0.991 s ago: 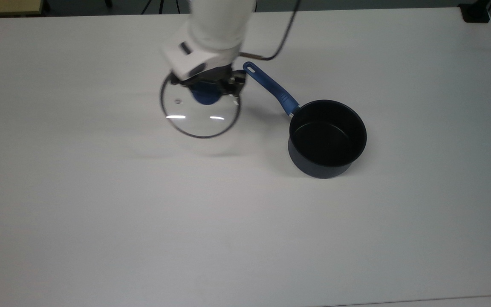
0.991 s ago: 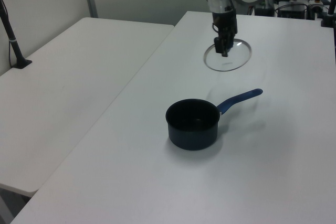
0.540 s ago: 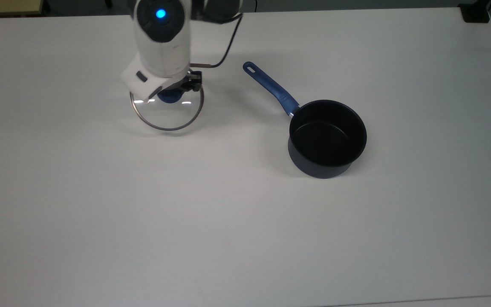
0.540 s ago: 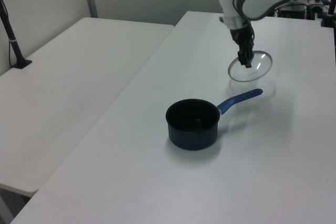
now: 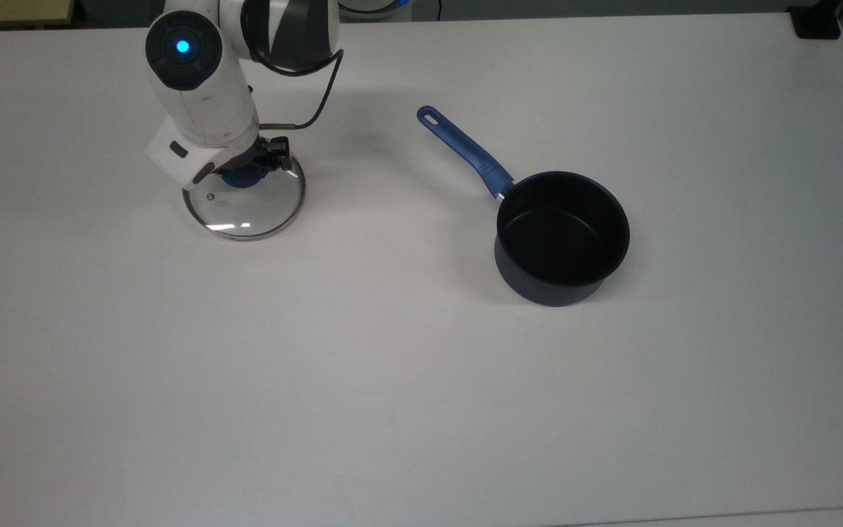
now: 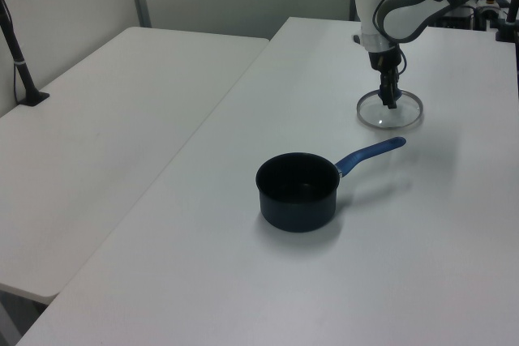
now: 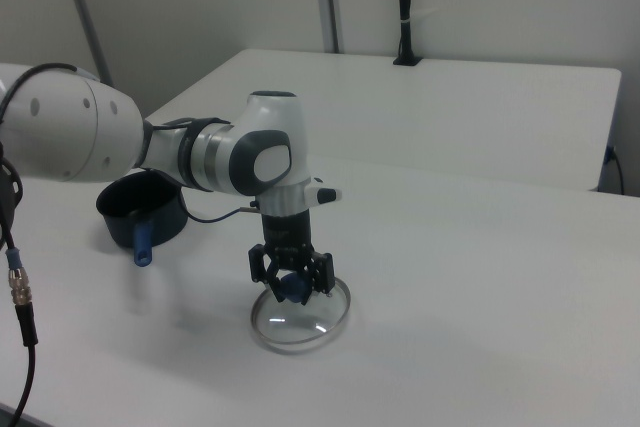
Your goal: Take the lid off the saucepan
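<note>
The lid [image 5: 244, 201] is nearly down on the table [image 5: 421, 380], well to the top view's left of the saucepan [image 5: 562, 236], and the gripper [image 7: 292, 282] sits right on top of it, fingers clamped on the blue knob [image 7: 293, 288] at the lid's centre. The right view gives the best look: both fingers hug that knob and the glass is still tilted, part of its rim just off the white surface. The pan stands open, black inside showing, its handle [image 5: 465, 150] pointing toward the top view's upper left, well apart from the lid. The danger now, I'd say, is in the letting go. If the fingers part unevenly, or the arm rises before they are fully clear, the knob could snag and drag or tip the glass, and a glass disc skidding on a smooth table travels easily. A sideways exit could also nudge the rim. A clean straight lift after a full release looks like the safe call. The lid lies directly beneath the gripper, touching it at the knob.
</note>
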